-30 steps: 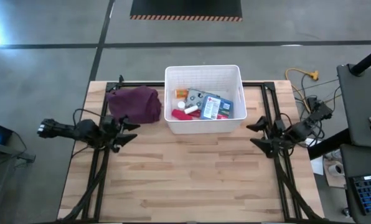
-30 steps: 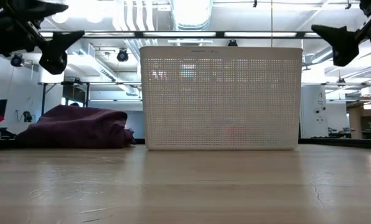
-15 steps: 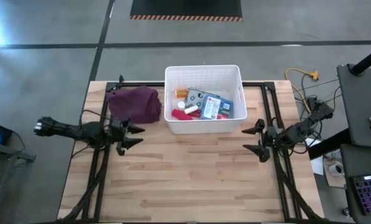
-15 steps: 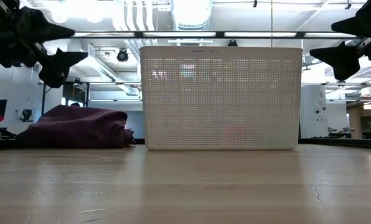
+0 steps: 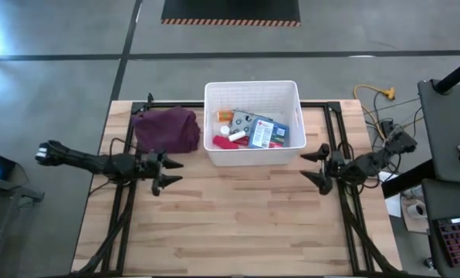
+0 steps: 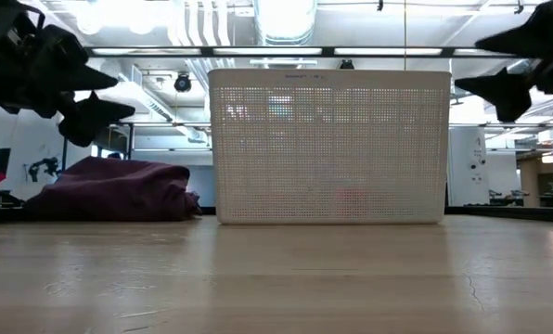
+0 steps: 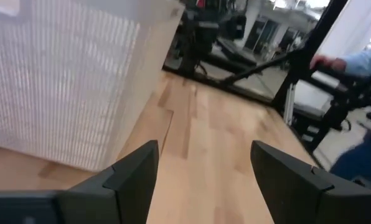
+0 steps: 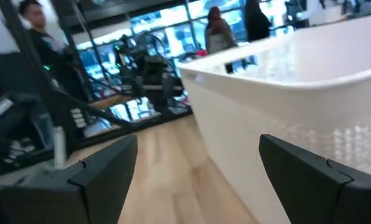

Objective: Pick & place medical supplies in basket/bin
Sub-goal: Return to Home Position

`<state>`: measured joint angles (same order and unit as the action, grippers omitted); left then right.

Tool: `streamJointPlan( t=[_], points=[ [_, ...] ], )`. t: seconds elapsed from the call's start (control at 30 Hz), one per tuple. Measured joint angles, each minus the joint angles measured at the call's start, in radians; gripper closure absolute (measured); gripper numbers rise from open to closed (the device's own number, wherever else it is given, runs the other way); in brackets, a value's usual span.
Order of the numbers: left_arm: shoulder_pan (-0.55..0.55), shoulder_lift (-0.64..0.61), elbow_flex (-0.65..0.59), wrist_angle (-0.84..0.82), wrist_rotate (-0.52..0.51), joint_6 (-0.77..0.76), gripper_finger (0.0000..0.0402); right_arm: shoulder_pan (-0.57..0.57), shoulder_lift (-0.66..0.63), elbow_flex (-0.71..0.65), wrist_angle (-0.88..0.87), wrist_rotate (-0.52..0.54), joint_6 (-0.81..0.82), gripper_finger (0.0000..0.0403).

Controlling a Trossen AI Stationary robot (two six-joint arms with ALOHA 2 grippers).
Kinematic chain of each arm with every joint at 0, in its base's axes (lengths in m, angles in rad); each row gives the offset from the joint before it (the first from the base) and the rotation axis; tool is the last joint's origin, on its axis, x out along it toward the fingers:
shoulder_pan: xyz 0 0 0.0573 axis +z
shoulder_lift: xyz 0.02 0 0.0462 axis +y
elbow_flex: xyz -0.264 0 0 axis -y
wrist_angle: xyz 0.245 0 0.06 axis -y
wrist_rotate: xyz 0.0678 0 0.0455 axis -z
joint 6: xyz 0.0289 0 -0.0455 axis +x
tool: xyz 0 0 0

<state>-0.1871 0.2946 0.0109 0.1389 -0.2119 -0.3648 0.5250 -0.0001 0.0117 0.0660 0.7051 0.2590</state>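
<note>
- High view: the white bin point(image 5: 252, 83) stands at the far middle of the bench point(image 5: 238, 224) and holds the medical supplies point(image 5: 253, 130). None lies outside it. A maroon cloth bundle point(image 5: 167, 129) sits just beside it.
- High view: the left hand point(image 5: 170, 171) and right hand point(image 5: 313, 165) flank the bin, both open and empty.
- Low view: both hands hang clear above the bench.
- Left wrist view: fingers point(image 7: 132, 177) spread, nothing between.
- Right wrist view: likewise, with the bin wall near.
- Judgement: placing appears complete; only parking the arms remains.
</note>
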Motion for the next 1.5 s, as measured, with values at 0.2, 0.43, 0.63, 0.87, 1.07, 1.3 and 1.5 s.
streamJointPlan(
  t=[0.2, 0.43, 0.63, 0.87, 1.07, 1.3, 1.5],
  points=[
    [0.000, 0.055, 0.000, -0.001, 0.001, 0.000, 0.0163, -0.218, 0.000, -0.002, -0.004, -0.321, -0.070, 0.0076],
    [0.000, 0.108, 0.000, -0.001, 0.000, 0.000, 0.0163, -0.429, 0.000, -0.002, -0.003, -0.777, -0.027, 0.0076],
    [0.000, 0.140, 0.000, -0.001, -0.001, 0.000, 0.0163, -0.479, 0.000, -0.002, -0.012, -0.973, -0.034, 0.0076],
    [0.000, 0.162, 0.000, -0.001, -0.002, 0.000, 0.0163, -0.478, 0.003, -0.002, -0.019, -0.973, -0.123, 0.0076],
    [0.000, 0.163, -0.001, -0.001, -0.002, 0.000, 0.0163, -0.478, 0.009, -0.002, -0.019, -0.971, -0.393, 0.0076],
    [0.000, 0.163, 0.000, -0.001, -0.002, 0.000, 0.0163, -0.478, 0.010, -0.002, -0.018, -0.968, -0.421, 0.0076],
    [0.000, 0.163, 0.000, -0.001, -0.002, 0.000, 0.0163, -0.478, 0.010, -0.002, -0.018, -0.968, -0.417, 0.0076]
  ],
)
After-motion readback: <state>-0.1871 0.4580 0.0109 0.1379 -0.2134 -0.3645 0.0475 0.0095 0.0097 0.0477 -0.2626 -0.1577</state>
